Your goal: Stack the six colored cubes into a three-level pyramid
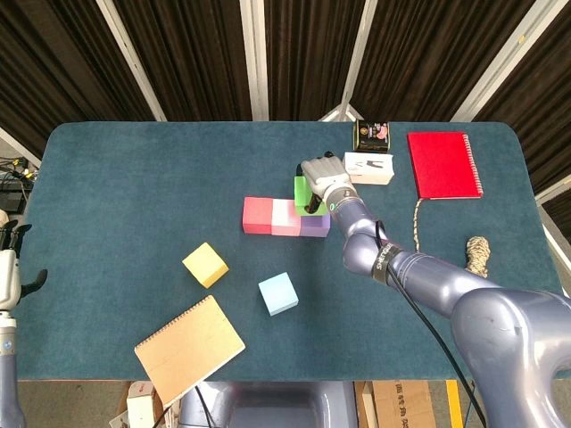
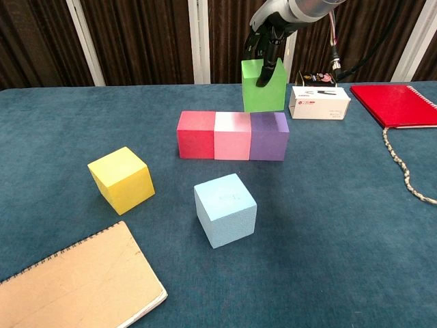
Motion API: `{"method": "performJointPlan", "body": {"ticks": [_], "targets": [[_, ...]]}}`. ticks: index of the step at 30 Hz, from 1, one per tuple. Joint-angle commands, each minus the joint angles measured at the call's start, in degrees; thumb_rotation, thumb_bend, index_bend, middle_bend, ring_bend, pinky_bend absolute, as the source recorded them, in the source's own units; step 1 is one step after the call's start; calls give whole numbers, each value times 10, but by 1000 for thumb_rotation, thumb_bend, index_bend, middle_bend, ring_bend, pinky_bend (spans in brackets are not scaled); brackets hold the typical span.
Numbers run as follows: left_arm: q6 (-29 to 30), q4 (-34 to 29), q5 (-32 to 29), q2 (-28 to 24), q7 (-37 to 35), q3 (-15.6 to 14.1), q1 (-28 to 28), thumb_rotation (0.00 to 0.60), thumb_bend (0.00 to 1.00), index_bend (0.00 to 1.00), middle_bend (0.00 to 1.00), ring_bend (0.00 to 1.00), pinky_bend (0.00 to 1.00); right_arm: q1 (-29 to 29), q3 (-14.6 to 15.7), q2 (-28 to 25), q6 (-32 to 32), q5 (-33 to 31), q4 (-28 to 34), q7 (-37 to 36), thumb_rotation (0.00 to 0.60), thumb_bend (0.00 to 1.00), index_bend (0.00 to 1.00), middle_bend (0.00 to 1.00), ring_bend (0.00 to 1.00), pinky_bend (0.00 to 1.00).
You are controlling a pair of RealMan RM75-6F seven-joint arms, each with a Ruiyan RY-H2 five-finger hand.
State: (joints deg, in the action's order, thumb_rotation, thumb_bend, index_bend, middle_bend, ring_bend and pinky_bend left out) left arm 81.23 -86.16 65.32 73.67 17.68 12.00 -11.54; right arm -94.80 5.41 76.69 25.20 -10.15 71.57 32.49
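Red (image 2: 196, 134), pink (image 2: 232, 135) and purple (image 2: 269, 135) cubes form a touching row mid-table. My right hand (image 2: 270, 37) grips a green cube (image 2: 263, 87) from above, just over the pink-purple end of the row; I cannot tell whether it touches them. In the head view the green cube (image 1: 303, 194) overlaps the row's back edge under the right hand (image 1: 323, 174). A yellow cube (image 2: 121, 180) and a light blue cube (image 2: 225, 209) lie loose in front. My left hand (image 1: 9, 278) shows at the left edge, off the table, its fingers unclear.
A tan notebook (image 2: 75, 287) lies at the front left. A white box (image 2: 319, 102) and a dark tin (image 1: 372, 135) stand just right of the green cube. A red notebook (image 2: 396, 104) and a rope (image 2: 406, 171) lie at the right.
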Motion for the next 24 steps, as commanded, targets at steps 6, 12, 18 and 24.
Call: {"method": "performJointPlan", "body": {"ticks": [6,12,18,24], "targets": [[-2,2,-1,0,-5,1,-1,600,307,180,86,0,0,-17,17,15,1,-22,-6,-12,600,344,366,346,177,0],[-3,2,-3,0,-7,1,-1,600,307,180,86,0,0,-25,24,20,5,-19,1,-23,600,344,366,345,177,0],[-2,0,-2,-2,-10,0,0,600,307,180,85,0,0,-27,27,28,8,-17,-5,-33,600,345,366,320,177,0],[-2,0,-3,-3,-11,1,0,600,307,180,85,0,0,-28,29,34,8,-17,-11,-39,600,344,366,320,177,0]]}}
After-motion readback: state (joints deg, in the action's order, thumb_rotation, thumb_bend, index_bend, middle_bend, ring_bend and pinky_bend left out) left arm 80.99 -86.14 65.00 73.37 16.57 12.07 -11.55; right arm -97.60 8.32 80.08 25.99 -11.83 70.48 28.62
